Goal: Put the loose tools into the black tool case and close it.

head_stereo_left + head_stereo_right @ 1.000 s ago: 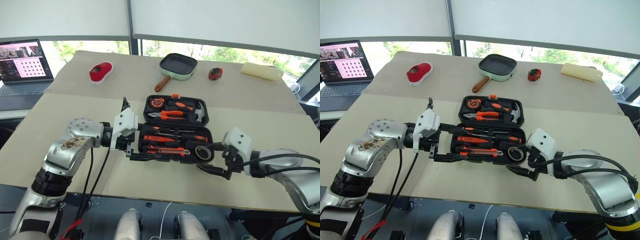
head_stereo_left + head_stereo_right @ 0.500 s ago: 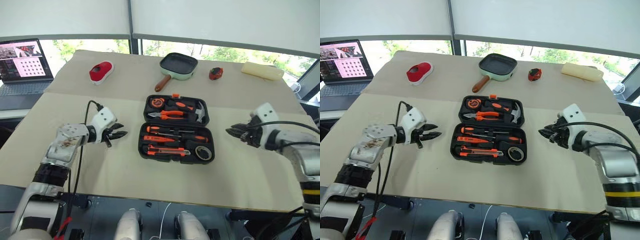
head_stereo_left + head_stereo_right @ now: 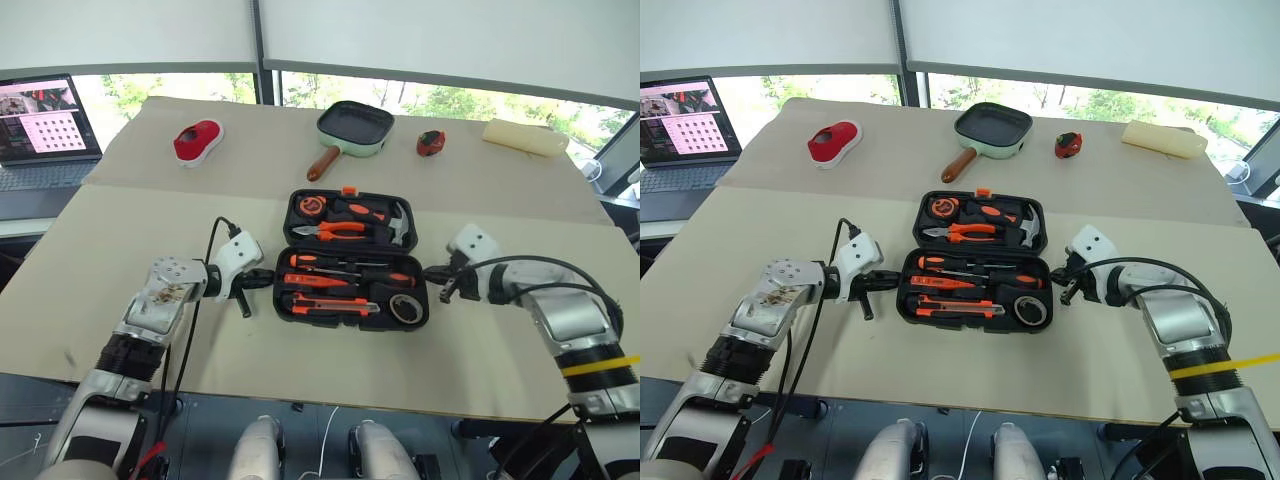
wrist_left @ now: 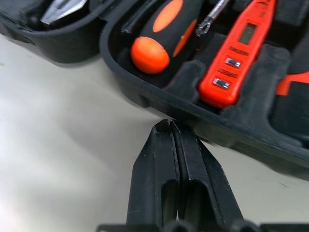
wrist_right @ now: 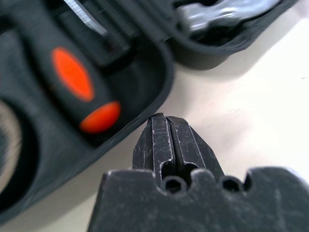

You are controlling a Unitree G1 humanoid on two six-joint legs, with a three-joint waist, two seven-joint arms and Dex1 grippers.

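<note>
The black tool case (image 3: 350,257) lies open in the middle of the tabletop (image 3: 130,220), both halves flat. Near half holds two screwdrivers (image 3: 352,268), one utility knife (image 3: 330,304), one slim orange tool (image 3: 318,281) and one tape roll (image 3: 405,307). Far half has one pair of pliers (image 3: 340,229), one hammer (image 3: 395,224) and one tape measure (image 3: 314,205). Left gripper (image 3: 268,284) has its fingers (image 4: 169,145) clenched together on nothing, tips right at the case's left edge. Right gripper (image 3: 432,272) is clenched empty too, just beside the right edge. Further back: one green pan (image 3: 353,130), one red-white thing (image 3: 197,141), one small red item (image 3: 430,142), one laptop (image 3: 45,130).
</note>
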